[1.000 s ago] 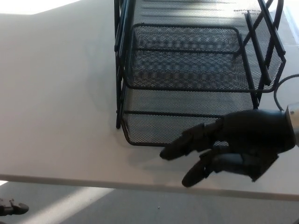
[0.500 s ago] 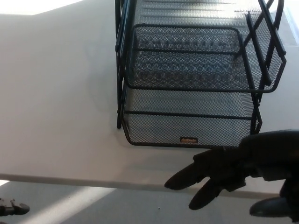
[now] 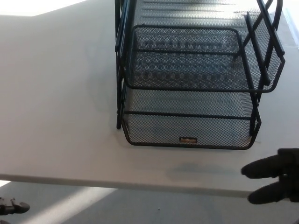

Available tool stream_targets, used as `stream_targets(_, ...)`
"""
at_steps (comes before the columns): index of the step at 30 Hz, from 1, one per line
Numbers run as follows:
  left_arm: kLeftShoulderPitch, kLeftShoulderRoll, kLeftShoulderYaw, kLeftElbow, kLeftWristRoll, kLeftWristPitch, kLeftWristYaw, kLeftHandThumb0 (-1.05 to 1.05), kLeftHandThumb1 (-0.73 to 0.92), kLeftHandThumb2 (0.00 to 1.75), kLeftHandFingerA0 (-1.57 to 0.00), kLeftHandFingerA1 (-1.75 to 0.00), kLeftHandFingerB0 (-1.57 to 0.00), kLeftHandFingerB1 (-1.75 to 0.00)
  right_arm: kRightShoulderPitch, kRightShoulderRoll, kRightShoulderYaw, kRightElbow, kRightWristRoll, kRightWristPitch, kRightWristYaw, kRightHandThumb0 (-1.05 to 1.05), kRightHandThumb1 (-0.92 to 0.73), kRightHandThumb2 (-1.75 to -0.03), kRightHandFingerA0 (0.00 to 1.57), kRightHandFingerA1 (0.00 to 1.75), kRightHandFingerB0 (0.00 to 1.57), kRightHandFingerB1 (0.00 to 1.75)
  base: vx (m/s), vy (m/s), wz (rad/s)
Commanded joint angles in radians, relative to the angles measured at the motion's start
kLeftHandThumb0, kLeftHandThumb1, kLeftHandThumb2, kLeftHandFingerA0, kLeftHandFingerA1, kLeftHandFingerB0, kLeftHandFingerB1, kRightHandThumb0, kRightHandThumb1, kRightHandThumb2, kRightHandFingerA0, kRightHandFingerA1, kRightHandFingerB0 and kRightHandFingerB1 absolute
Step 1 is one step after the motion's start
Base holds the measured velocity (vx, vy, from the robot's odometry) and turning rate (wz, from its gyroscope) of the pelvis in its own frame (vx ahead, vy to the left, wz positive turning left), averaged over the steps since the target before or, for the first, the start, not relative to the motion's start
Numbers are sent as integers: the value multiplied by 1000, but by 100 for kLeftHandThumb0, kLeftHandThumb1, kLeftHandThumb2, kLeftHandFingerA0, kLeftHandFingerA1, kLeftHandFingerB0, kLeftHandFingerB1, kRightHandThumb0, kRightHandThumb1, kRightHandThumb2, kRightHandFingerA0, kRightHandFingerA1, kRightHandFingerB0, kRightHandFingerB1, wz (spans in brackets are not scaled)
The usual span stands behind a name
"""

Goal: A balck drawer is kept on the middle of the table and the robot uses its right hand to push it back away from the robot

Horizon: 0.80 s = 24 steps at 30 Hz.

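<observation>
1. There is one black mesh drawer unit.
2. The unit has three tiers of mesh trays, as far as is visible.
3. There is one white table.
4. Two robot hands are visible, the right one with two fingertips showing.

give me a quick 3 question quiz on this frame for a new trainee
1. True or false: the right hand is touching the black mesh drawer unit.
2. Multiple choice: where is the small label plate? A) on the front edge of the lowest tray B) on the top tray's back rail C) flat on the table
3. Fill in: the drawer unit stands on a ____ table.

Key
1. False. The hand is at the picture's lower right, apart from the unit, with bare table between them.
2. A
3. white
</observation>
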Motion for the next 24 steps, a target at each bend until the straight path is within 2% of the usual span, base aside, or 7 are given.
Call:
stream_targets(1, 29, 31, 3, 28, 9, -21, 38, -34, 51, 105, 0, -48, 0, -46, 228, 55, -146, 362, -106, -338, -28, -37, -48, -106, 1, 47, 0, 47, 0, 0, 0)
stream_targets(3, 47, 39, 2, 42, 11, -29, 41, -34, 50, 104, -1, -48, 0, -47, 255, 47, -143, 435, -136, -371, -52, -37, -49, -107, 1, 47, 0, 46, 0, 0, 0)
stream_targets(4, 51, 42, -2, 40, 18, -17, 48, -65, 76, 64, -19, -29, -18, -27, 257, 43, -143, 474, -140, -374, -60, -37, -49, -107, 1, 47, 0, 46, 0, 0, 0)
stream_targets(10, 82, 52, -22, 47, 43, -26, 67, -65, 77, 64, -21, -30, -19, -27, 287, 15, -136, 621, -157, -438, -62, -38, -48, -107, 1, 47, 0, 46, 0, 0, 0)
stream_targets(11, 79, 50, -22, 53, 41, -26, 66, -64, 75, 63, -20, -29, -19, -27, 290, 5, -136, 648, -161, -432, -73, -77, -85, -65, 21, 34, 21, 31, 0, 0, 0)
stream_targets(17, 80, 45, -22, 78, 39, -31, 71, -65, 75, 63, -20, -29, -19, -27, 279, -20, -123, 800, -180, -458, -112, -71, -85, -66, 24, 33, 23, 31, 0, 0, 0)
stream_targets(24, 104, 32, -29, 114, 48, 24, 100, -62, 75, 63, -21, -29, -20, -27, 158, -35, -24, 1223, -260, -512, -196, -75, -80, -65, 29, 34, 26, 32, 0, 0, 0)
